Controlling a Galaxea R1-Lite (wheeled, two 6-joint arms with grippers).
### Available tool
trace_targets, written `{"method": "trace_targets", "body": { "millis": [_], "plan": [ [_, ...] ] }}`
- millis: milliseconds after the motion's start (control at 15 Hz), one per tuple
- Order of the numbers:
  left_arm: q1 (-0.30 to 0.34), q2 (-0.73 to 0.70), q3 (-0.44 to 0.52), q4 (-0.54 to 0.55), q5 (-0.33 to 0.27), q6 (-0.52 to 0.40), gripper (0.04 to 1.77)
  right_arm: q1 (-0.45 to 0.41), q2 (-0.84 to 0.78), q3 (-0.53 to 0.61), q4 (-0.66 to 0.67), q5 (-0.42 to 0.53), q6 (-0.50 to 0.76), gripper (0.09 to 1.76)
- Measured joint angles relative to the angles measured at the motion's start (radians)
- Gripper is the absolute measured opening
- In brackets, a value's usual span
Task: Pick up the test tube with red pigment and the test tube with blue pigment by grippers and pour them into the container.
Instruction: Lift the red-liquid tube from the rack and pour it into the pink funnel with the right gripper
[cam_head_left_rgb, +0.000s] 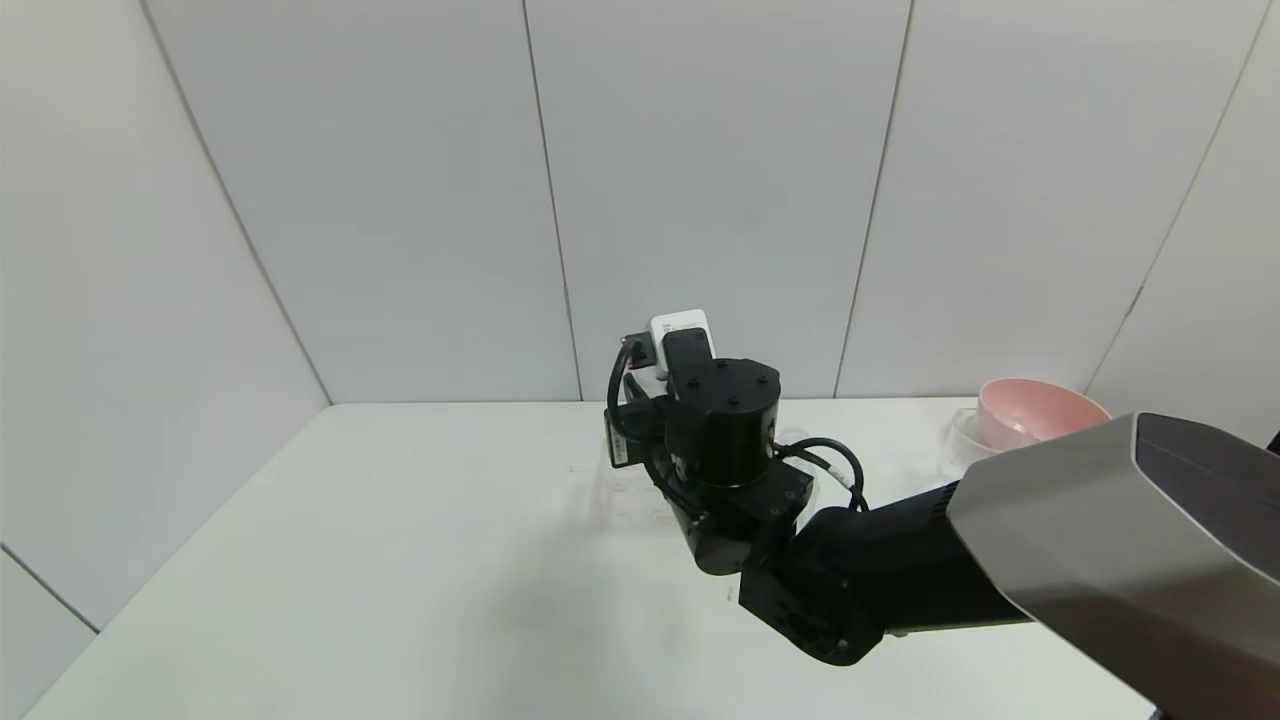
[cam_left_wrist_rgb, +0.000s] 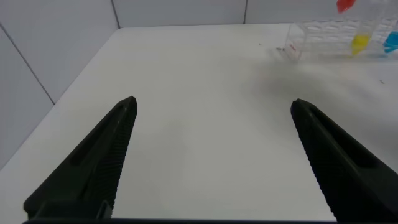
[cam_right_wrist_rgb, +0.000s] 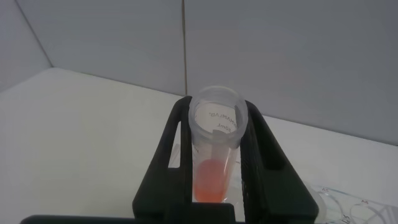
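Note:
My right gripper (cam_right_wrist_rgb: 216, 106) is shut on the red-pigment test tube (cam_right_wrist_rgb: 211, 177), with its rimmed mouth toward the camera and orange-red liquid in its bottom. In the left wrist view its red liquid (cam_left_wrist_rgb: 344, 5) shows above the rack. In the head view my right wrist (cam_head_left_rgb: 722, 430) hides the fingers and the tube. The blue-pigment test tube (cam_left_wrist_rgb: 392, 42) stands in the clear rack (cam_left_wrist_rgb: 311, 40) beside a yellow-liquid tube (cam_left_wrist_rgb: 359, 42). A clear beaker-like vessel (cam_head_left_rgb: 962, 437) stands by the pink bowl. My left gripper (cam_left_wrist_rgb: 211, 102) is open and empty, well above bare table, well short of the rack.
A pink bowl (cam_head_left_rgb: 1040, 410) stands at the table's far right by the wall. My right arm (cam_head_left_rgb: 1000, 550) reaches across the table's right half. The white table (cam_head_left_rgb: 400, 560) ends at grey wall panels behind. A clear curved edge (cam_right_wrist_rgb: 348, 208) shows below the right gripper.

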Motion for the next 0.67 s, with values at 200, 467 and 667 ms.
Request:
{"method": "trace_targets", "body": {
  "millis": [200, 467, 667],
  "plan": [
    [0.000, 0.000, 0.000, 0.000, 0.000, 0.000, 1.76, 0.001, -0.019, 0.011, 0.000, 0.000, -0.003, 0.50],
    [0.000, 0.000, 0.000, 0.000, 0.000, 0.000, 1.76, 0.002, -0.089, 0.142, -0.010, 0.038, -0.003, 0.50],
    [0.000, 0.000, 0.000, 0.000, 0.000, 0.000, 1.76, 0.000, -0.217, 0.356, -0.036, 0.150, -0.001, 0.50]
  ]
}}
